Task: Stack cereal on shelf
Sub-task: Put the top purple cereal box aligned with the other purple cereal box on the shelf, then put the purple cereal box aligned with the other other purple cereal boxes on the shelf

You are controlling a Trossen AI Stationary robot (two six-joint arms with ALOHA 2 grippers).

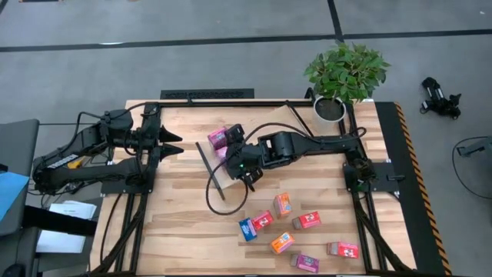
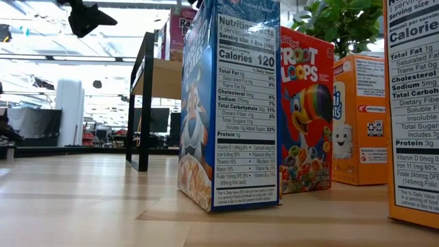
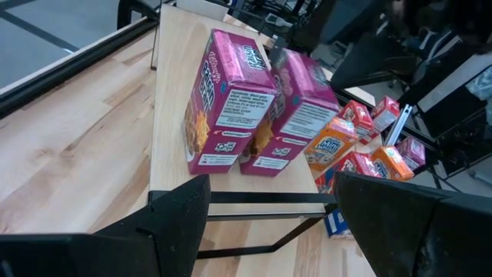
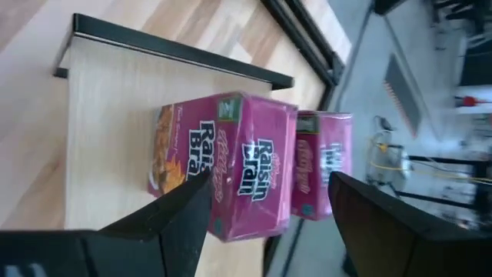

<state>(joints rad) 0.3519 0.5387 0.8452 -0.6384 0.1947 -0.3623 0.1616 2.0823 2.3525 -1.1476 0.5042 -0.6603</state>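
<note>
Two magenta-pink cereal boxes stand upright side by side on the light-wood shelf, seen too in the right wrist view. My right gripper hangs open over them, its fingers on either side of the nearer box. The open left gripper waits left of the shelf, pointing at it. Several loose boxes stand on the table's near right part: a blue one, red and orange. My right gripper is at the nearer pink box with its fingers spread wide on either side of it. Whether a finger touches the box, I cannot tell. The box stands upright on the shelf board.
A potted plant stands at the far right corner. The shelf's black end bracket faces my left arm. The low view shows the blue box, a red one and orange ones close up, the shelf behind.
</note>
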